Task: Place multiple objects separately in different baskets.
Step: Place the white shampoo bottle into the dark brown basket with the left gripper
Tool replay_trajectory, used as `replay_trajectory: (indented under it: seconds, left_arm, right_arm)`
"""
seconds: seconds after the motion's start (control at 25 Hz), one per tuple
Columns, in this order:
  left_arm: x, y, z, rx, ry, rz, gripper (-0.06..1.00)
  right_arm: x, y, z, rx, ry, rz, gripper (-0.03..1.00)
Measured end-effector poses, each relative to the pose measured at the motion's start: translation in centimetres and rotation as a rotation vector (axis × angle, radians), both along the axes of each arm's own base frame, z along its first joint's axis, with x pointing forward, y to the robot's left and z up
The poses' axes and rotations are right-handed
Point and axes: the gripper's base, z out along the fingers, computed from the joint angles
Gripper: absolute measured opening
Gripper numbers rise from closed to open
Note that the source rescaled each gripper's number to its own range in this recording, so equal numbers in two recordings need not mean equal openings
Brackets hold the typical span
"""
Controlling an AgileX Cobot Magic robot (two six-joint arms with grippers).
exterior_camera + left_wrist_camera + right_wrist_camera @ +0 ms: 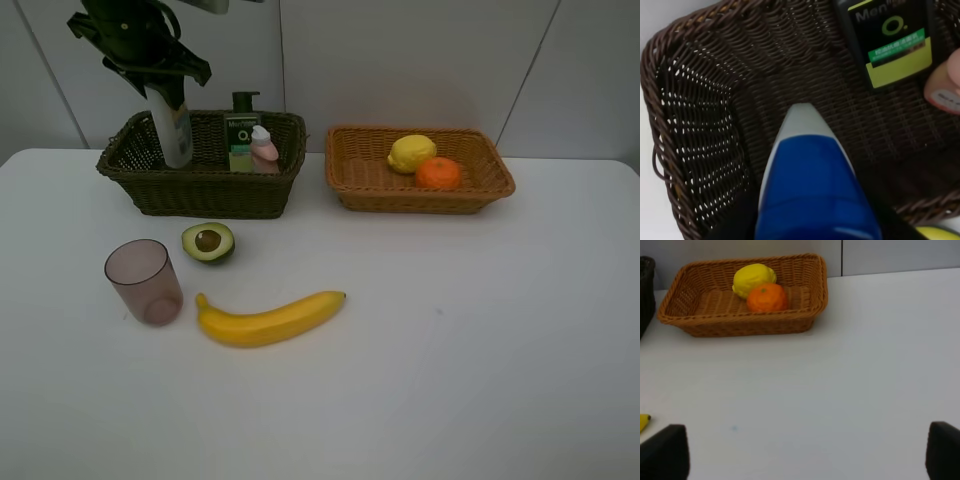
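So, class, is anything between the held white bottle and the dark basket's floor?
Nothing visible. The left gripper holds the white bottle above bare weave of the dark basket; the green pump bottle and pink bottle stand aside.

high view: white bottle's (177, 135) top behind left hand (163, 86) | right wrist view: banana (643, 422) cut by edge

Left arm (130, 30): black, comes in at the far left, wrist high. The black left gripper (162, 82) points steeply down. Jaws part-closed, clamped on the capped top of an upright white plastic bottle with a blue cap (177, 130). In the wrist view its dark fingers (734, 222) flank the cap on both sides.

Right arm: not in the high view. Black right gripper (802, 455) held well above the table, aimed level towards the far side, jaws spread wide apart. Only its two fingertips (662, 452) show.
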Motion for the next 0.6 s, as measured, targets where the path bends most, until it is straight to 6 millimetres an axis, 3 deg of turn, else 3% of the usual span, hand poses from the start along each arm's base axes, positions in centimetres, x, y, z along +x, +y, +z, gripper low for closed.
replay_trajectory:
  seconds: [0.6]
  left_arm:
    - [0.9,1.7,-0.1,-0.042,-0.037,0.066,0.5]
  right_arm:
    - [0.0,0.0,0.0,0.0,0.0,0.0,1.0]
